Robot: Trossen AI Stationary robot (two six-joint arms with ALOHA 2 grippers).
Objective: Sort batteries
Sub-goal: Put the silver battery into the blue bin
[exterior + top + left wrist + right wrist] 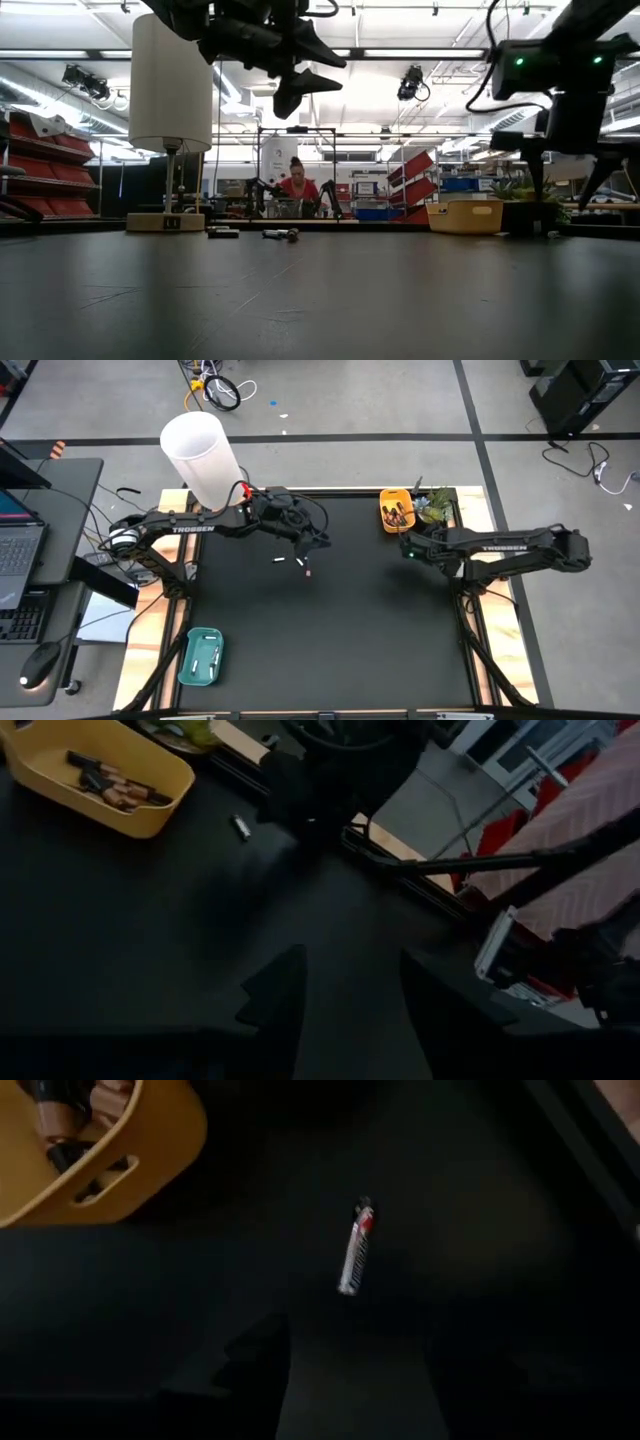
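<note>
Three loose batteries (300,563) lie flat on the black table below my left gripper (320,542). That gripper is open and empty, raised above the table (300,75), and its fingers (275,1005) hold nothing. My right gripper (408,548) is open and empty beside the yellow tray (396,510), which holds several dark batteries (105,780). A silver battery with a red end (354,1250) lies flat on the table ahead of the right fingers; it also shows in the left wrist view (240,826). The teal tray (201,657) at the near left holds white batteries.
A lamp with a white shade (200,455) stands at the table's far left corner. A small plant (436,508) stands next to the yellow tray. A person (297,185) sits far behind the table. The middle and near half of the table (330,640) are bare except for the teal tray.
</note>
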